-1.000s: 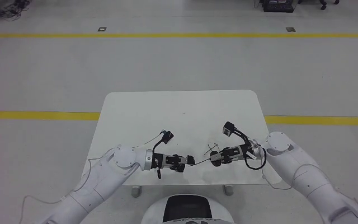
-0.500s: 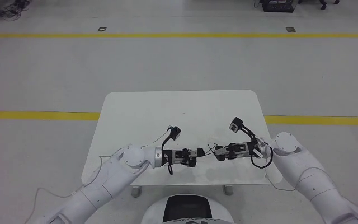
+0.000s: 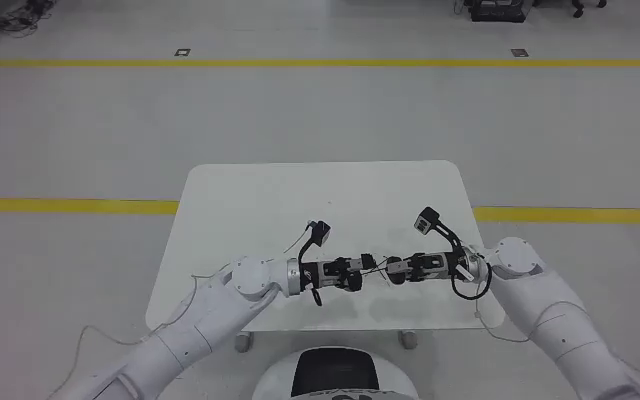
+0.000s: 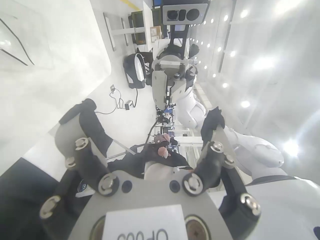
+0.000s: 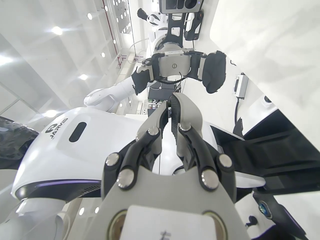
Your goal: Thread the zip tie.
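My right gripper (image 3: 390, 268) hangs over the front part of the white table (image 3: 260, 200), shut on a thin black zip tie (image 3: 375, 264). Its closed fingertips (image 5: 172, 101) point straight at the other arm. My left gripper (image 3: 360, 270) faces it almost tip to tip. In the left wrist view the left gripper (image 4: 150, 112) stands open, black-padded fingers (image 4: 82, 111) spread wide. The zip tie (image 4: 150, 132) runs from the right gripper (image 4: 162, 102) down into the gap between those fingers. The right wrist view shows the left gripper (image 5: 178, 72) open just beyond my fingertips.
Both arms meet in the air near the table's front edge (image 3: 330, 328), right of centre. Thin cables trail from each wrist (image 3: 300, 240). Yellow floor lines (image 3: 90, 206) run on either side of the table.
Both grippers have moved away from the front edge. The left arm has slid right, so the gap between the tips has nearly closed.
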